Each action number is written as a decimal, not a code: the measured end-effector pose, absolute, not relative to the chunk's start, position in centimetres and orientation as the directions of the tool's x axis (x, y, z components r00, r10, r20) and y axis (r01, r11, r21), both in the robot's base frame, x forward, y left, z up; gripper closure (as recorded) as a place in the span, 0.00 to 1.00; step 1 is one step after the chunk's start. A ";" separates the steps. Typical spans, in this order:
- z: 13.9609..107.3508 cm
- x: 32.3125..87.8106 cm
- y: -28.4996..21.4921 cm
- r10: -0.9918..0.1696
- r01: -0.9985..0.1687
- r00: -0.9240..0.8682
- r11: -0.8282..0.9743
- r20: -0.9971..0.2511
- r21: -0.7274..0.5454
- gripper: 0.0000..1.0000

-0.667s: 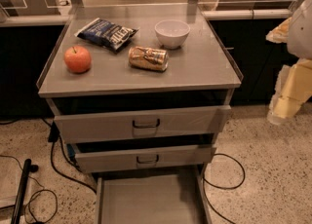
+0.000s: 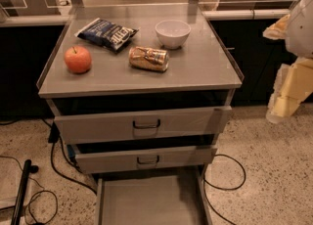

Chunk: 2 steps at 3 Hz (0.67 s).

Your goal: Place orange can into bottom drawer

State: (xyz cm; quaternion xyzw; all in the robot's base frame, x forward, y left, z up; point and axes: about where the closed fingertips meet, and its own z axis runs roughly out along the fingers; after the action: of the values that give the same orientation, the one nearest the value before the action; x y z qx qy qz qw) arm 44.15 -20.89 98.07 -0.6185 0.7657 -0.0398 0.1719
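Hand (image 2: 287,97) right of cabinet (image 2: 205,70), state unclear | orange can (image 2: 149,58) between apple (image 2: 78,59), bowl (image 2: 172,33) | bottom drawer (image 2: 146,202) open

One raised camera, looking down at the front of the drawer cabinet.

The single view stands in front of the cabinet (image 2: 205,75) and above its top, tilted down and facing its rear edge and the desks beyond. It is near enough that the cabinet takes up most of the frame's width. The top, with the orange can (image 2: 149,58) lying on it, fills the upper half, and the two upper drawer fronts sit mid-frame. The pulled-out bottom drawer (image 2: 146,202) is cut by the lower edge. The gripper (image 2: 283,102) hangs at the right edge, beside the cabinet and partly out of frame.
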 end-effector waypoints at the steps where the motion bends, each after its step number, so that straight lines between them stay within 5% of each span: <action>1: 98.2 45.3 -18.3 -0.964 -0.938 -0.095 0.170 -0.248 -0.303 0.00; 2: 98.3 46.9 -15.7 -0.948 -0.934 -0.049 0.155 -0.315 -0.322 0.00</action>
State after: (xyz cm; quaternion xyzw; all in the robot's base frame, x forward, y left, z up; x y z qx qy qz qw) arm 46.87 -15.70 98.33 -0.6499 0.7239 -0.0153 0.2311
